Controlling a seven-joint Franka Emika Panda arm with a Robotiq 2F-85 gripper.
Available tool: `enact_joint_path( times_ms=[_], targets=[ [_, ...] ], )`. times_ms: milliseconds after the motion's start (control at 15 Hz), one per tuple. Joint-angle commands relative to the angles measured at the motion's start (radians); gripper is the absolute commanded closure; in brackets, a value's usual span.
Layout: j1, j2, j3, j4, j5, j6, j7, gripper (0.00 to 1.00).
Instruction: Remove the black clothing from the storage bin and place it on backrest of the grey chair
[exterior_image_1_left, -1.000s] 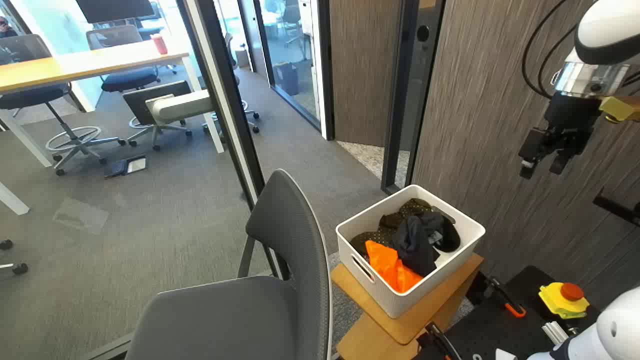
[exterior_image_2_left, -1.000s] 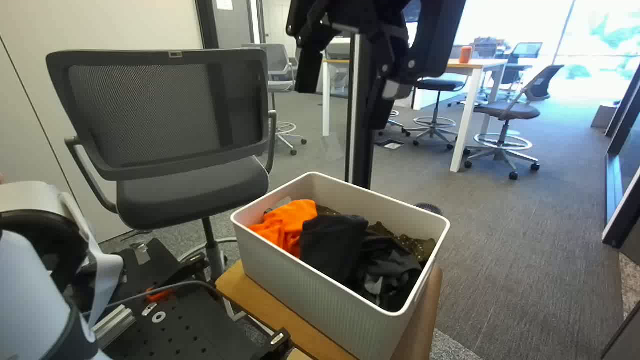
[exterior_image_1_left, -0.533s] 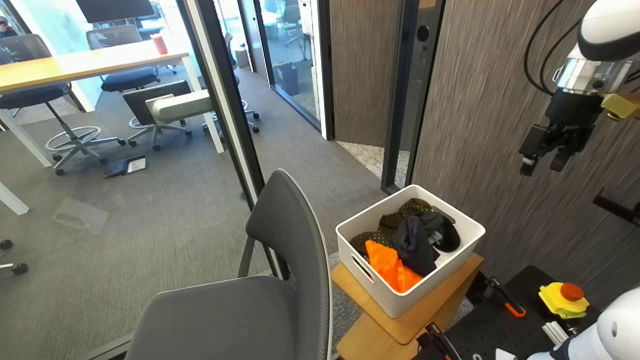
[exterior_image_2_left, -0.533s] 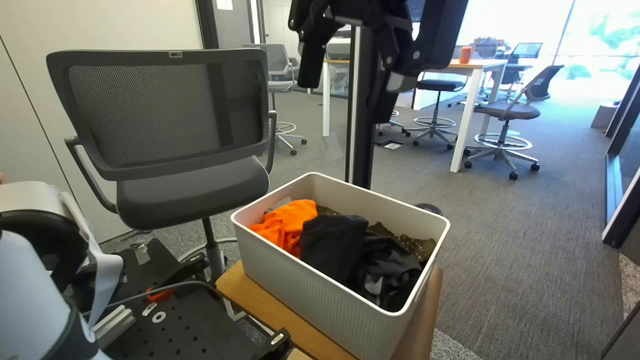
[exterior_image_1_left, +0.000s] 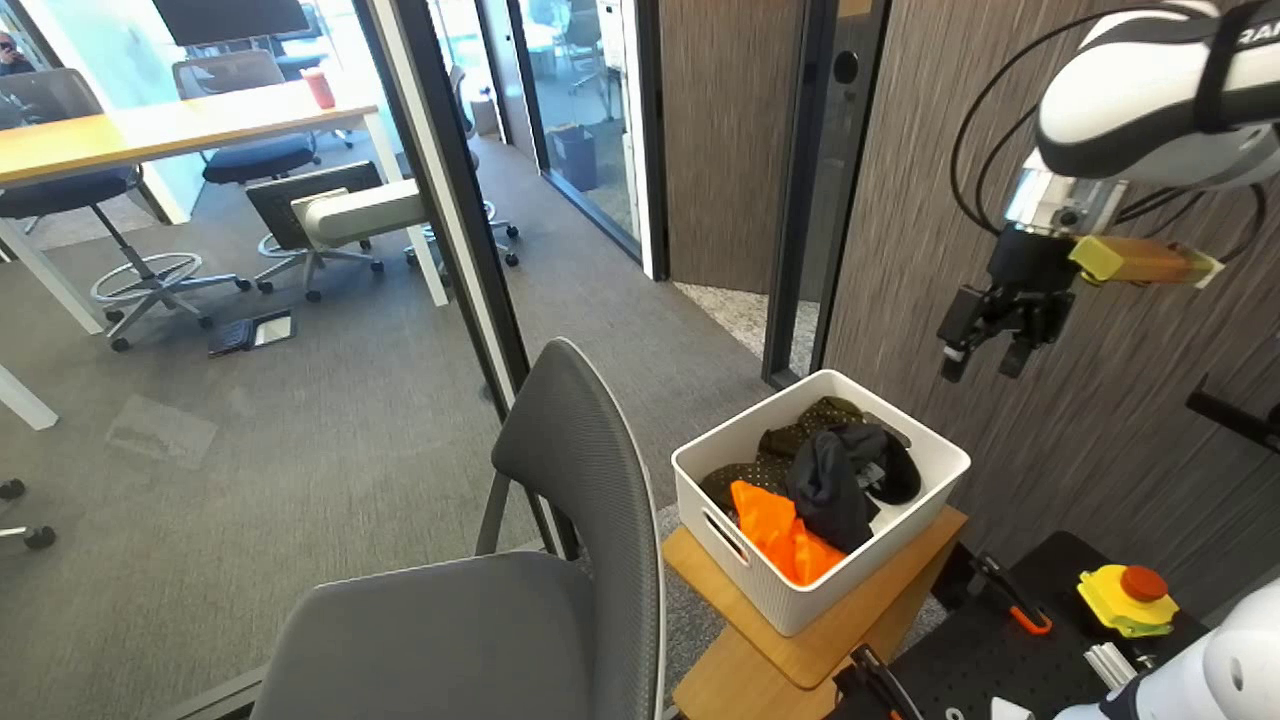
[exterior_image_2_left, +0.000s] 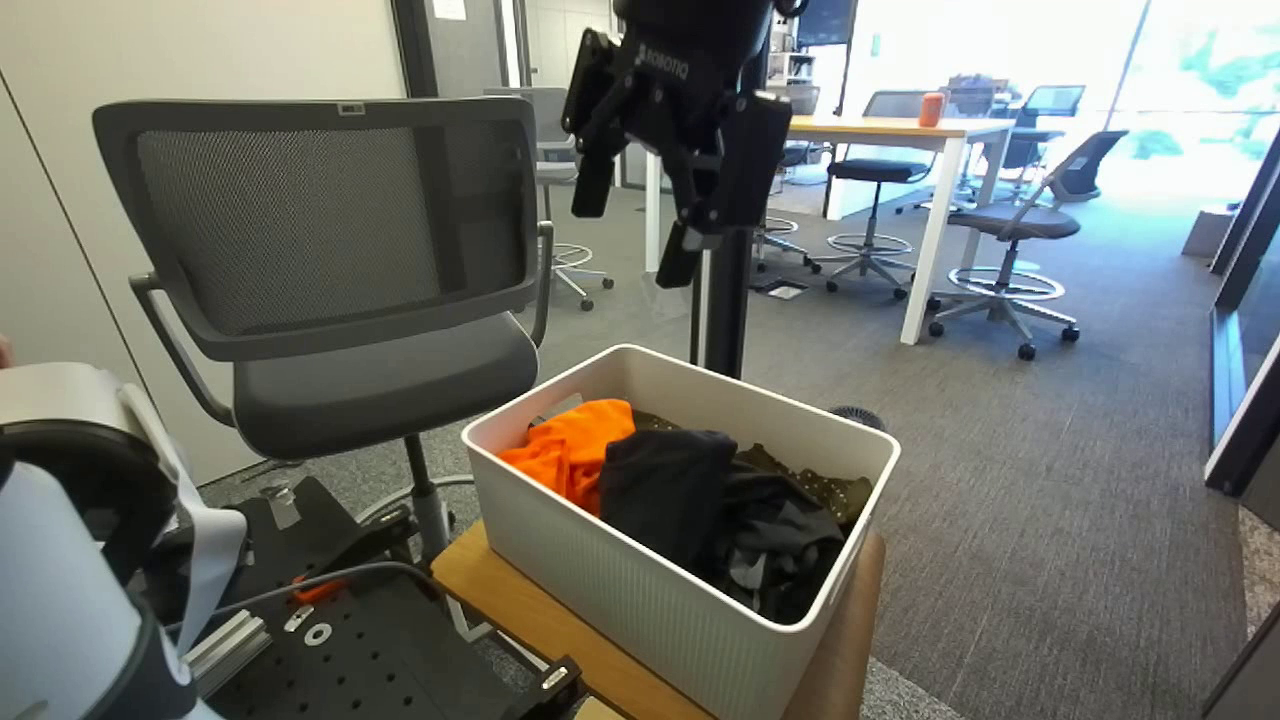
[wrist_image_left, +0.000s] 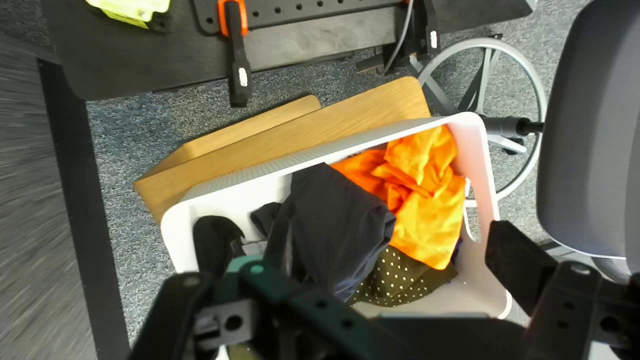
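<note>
The black clothing (exterior_image_1_left: 828, 490) lies bunched in the white storage bin (exterior_image_2_left: 620, 590), beside orange cloth; it also shows in the wrist view (wrist_image_left: 340, 220). The grey chair stands beside the bin; its mesh backrest shows in both exterior views (exterior_image_1_left: 570, 450) (exterior_image_2_left: 330, 230). In the wrist view only part of the chair (wrist_image_left: 585, 140) shows at the right edge. My gripper (exterior_image_1_left: 984, 362) is open and empty, above the bin's level, pointing down. In an exterior view it hangs over the bin's far side (exterior_image_2_left: 636, 235). In the wrist view the fingers (wrist_image_left: 392, 252) are apart with the clothing below.
Orange cloth (wrist_image_left: 420, 195) and olive dotted cloth (wrist_image_left: 400, 277) share the bin. The bin stands on a wooden stand (exterior_image_2_left: 520, 590) next to the black robot table (exterior_image_2_left: 370, 640). A yellow emergency stop (exterior_image_1_left: 1125, 605) sits on that table. A dark post (exterior_image_1_left: 450, 200) rises behind the chair.
My gripper has moved from the wall side toward the bin and slightly lower. It is farther from the camera in an exterior view. The clothing, bin and chair have not moved.
</note>
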Motion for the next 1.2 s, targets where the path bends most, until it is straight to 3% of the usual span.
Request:
enact_joint_path(
  times_ms=[0,400,600,1133],
  targets=[
    [0.033,0.139,0.056,-0.002,0.083,0.131,0.070,0.00],
    [0.086,0.446,0.084,0.028,0.260,0.361,0.043,0.00],
    [0.084,0.597,0.108,0.072,0.292,0.466,0.054,0.00],
    [0.057,0.844,0.159,0.234,0.264,0.520,0.100,0.00]
  ],
)
